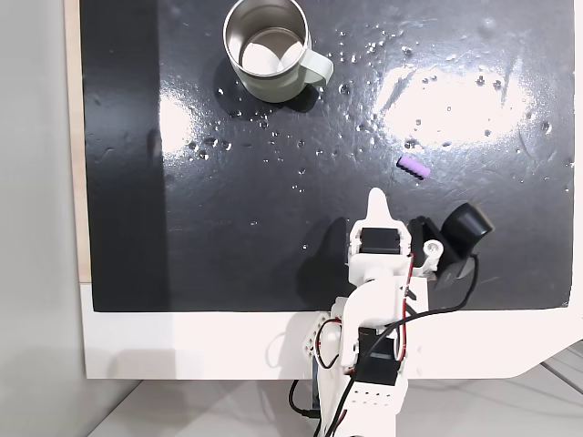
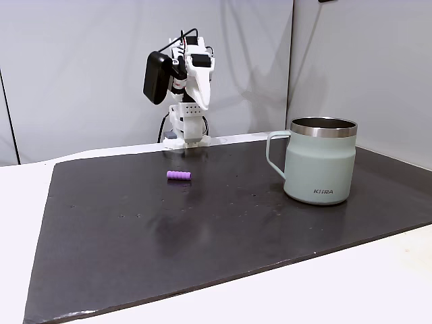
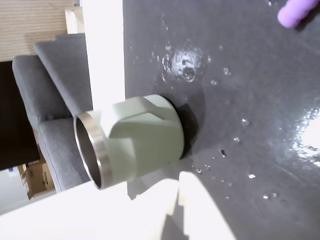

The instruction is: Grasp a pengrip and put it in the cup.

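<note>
Purple pengrip is lying untouched at the gripper's one o'clock; cup at eleven. Jaws apparently pressed together, needing spreading and reaching first.

1. The cup has a small dark brand word printed low on its pale green side, in a fixed view; it seems to read "KIIRA", but the letters are too small to be sure.

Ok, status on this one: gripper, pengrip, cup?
Gripper raised near the base, holding nothing, jaw state unclear. Purple pengrip lies alone on the black mat. Sage-green cup upright, empty. Nothing between them.
</note>
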Robot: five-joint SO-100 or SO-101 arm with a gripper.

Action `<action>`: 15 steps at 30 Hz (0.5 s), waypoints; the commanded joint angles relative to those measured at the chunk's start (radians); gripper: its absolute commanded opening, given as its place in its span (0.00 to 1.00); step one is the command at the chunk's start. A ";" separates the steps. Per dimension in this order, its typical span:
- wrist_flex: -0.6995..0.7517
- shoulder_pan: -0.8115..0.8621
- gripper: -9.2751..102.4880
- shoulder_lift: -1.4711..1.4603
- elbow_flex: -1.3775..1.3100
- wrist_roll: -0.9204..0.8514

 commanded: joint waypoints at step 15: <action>0.390 0.106 0.23 -0.807 -0.816 0.181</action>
